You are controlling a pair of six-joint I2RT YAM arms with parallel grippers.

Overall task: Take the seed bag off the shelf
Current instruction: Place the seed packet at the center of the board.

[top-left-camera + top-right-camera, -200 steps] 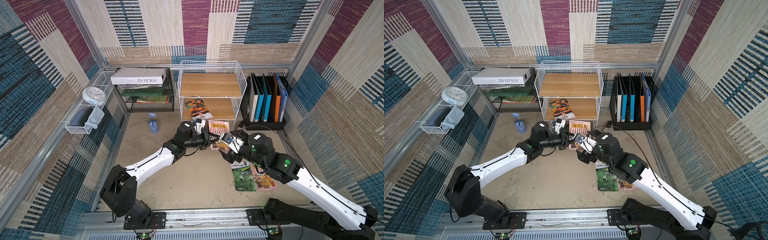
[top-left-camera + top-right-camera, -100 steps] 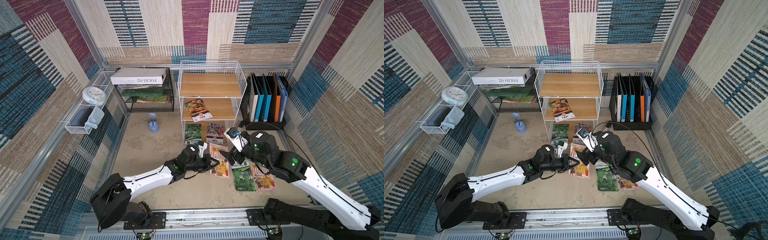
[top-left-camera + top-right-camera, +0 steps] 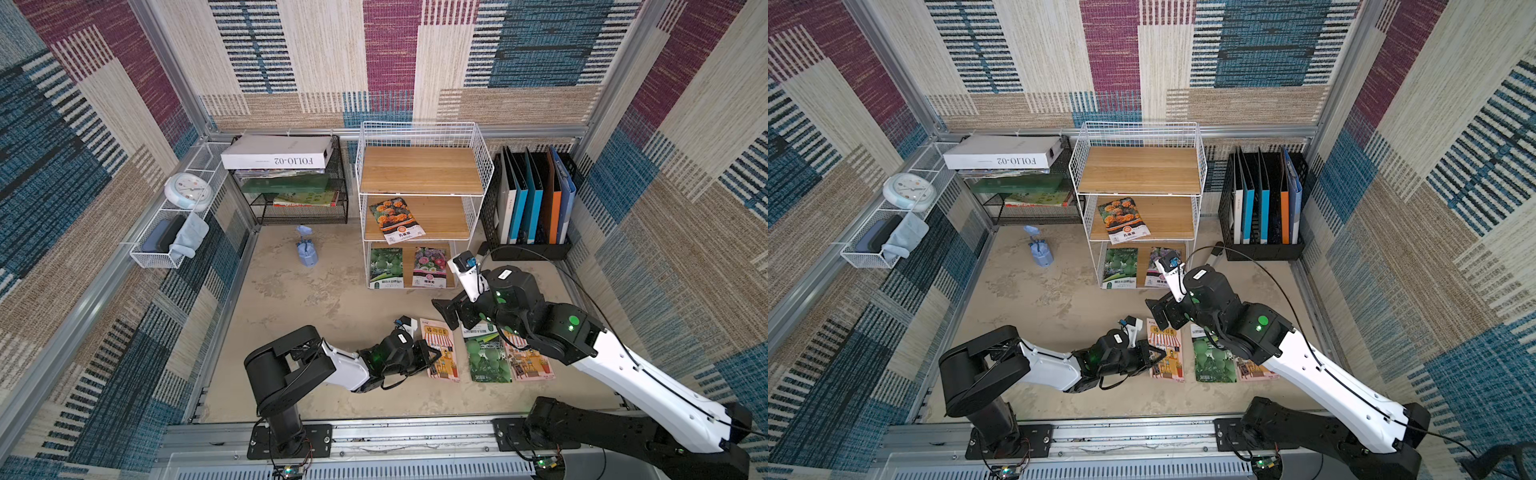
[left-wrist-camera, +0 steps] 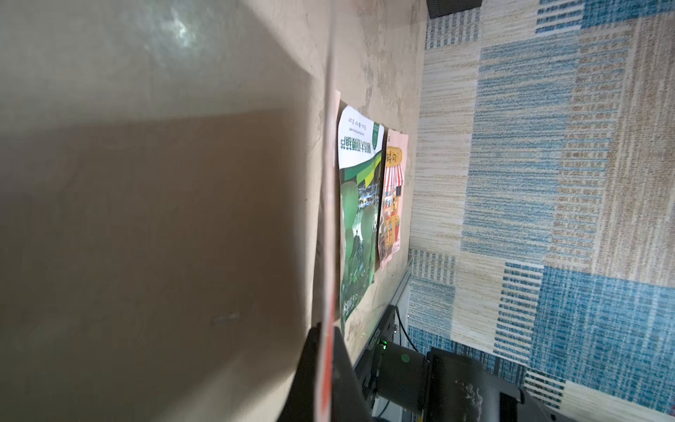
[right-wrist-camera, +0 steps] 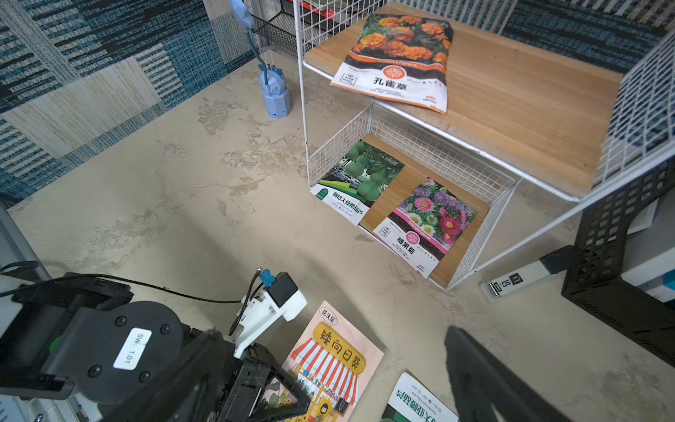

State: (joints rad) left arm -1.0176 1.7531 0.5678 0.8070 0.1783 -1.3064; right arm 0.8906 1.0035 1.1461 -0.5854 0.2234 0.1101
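Observation:
The shelf (image 3: 419, 183) (image 3: 1138, 170) is a white wire rack with wooden tiers at the back. An orange-flower seed bag (image 3: 397, 219) (image 5: 398, 58) lies on its middle tier. A gourd bag (image 3: 386, 268) and a pink-flower bag (image 3: 429, 272) lie on the bottom tier. My left gripper (image 3: 432, 359) (image 3: 1152, 357) (image 4: 325, 350) is shut on the edge of a pink striped-awning seed bag (image 3: 440, 349) (image 5: 328, 361), low over the floor near the front. My right gripper (image 3: 451, 311) (image 3: 1163, 311) (image 5: 336, 383) hangs open just above that bag, holding nothing.
A green gourd bag (image 3: 486, 357) and another pink bag (image 3: 532, 361) lie on the floor to the right. A black file holder (image 3: 532, 199) stands right of the shelf and a black mesh rack (image 3: 291, 187) left of it. A blue object (image 3: 306, 253) stands on the floor.
My left arm has drawn back from the shelf front to the near floor, bringing the striped-awning bag down with it. The right gripper has barely shifted.

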